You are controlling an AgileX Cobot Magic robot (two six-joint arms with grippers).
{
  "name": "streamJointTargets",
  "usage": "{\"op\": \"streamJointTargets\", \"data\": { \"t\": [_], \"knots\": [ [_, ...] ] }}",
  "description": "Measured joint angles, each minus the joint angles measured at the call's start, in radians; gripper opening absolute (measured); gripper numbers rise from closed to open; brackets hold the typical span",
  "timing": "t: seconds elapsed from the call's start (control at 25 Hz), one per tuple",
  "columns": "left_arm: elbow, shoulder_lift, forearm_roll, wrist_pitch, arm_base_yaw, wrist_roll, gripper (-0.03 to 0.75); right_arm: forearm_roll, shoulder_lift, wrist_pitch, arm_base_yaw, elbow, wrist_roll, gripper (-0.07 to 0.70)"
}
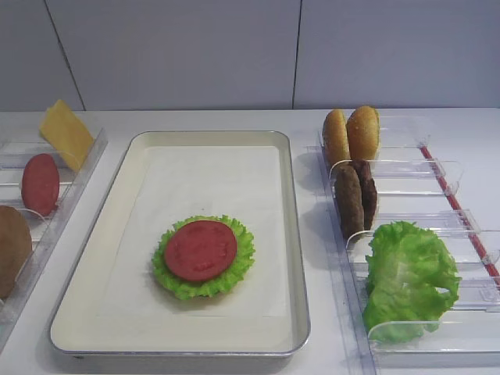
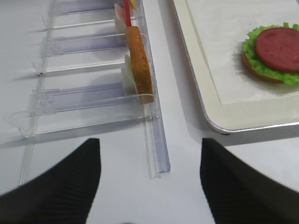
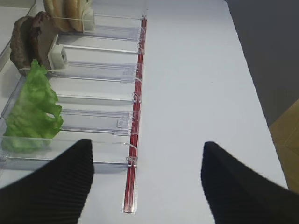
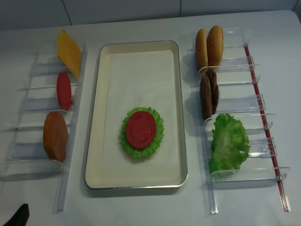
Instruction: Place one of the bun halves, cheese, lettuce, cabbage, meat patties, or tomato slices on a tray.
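Note:
The cream tray (image 1: 297, 234) lies in the middle. On its paper sits a stack: a tomato slice (image 1: 200, 250) on a ruffled lettuce leaf (image 1: 242, 262) over a bun half (image 2: 254, 74). The left bins hold the cheese (image 1: 66, 133), another tomato slice (image 1: 40, 183) and a bun half (image 1: 12, 246). On the right stand two bun halves (image 1: 351, 134), two meat patties (image 1: 355, 195) and a green leaf (image 1: 408, 277); I cannot tell cabbage from lettuce. My left gripper (image 2: 150, 144) hangs open over bare table near the bins' front end. My right gripper (image 3: 148, 144) is open and empty beside the right bins.
Clear plastic bins (image 4: 33, 108) flank the tray on the left and more of them (image 4: 240, 103) on the right. A red strip (image 3: 135, 116) runs along the right bins' outer side. In the right wrist view the table's edge (image 3: 261, 116) lies to the right.

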Motion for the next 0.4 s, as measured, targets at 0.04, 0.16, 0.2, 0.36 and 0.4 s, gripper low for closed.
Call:
{"op": "streamJointTargets", "data": {
  "t": [0.04, 0.16, 0.2, 0.36, 0.4],
  "knots": [
    [0.000, 0.000, 0.000, 0.000, 0.000, 0.000, 0.430, 0.000, 0.000, 0.000, 0.000, 0.000, 0.000, 0.509],
    [0.000, 0.000, 0.000, 0.000, 0.000, 0.000, 0.429, 0.000, 0.000, 0.000, 0.000, 0.000, 0.000, 0.509],
    [0.000, 0.000, 0.000, 0.000, 0.000, 0.000, 0.430, 0.000, 0.000, 0.000, 0.000, 0.000, 0.000, 0.509],
    [0.000, 0.000, 0.000, 0.000, 0.000, 0.000, 0.429, 0.000, 0.000, 0.000, 0.000, 0.000, 0.000, 0.509],
    [0.000, 0.000, 0.000, 0.000, 0.000, 0.000, 0.429, 0.000, 0.000, 0.000, 0.000, 0.000, 0.000, 0.509]
  ]
}}
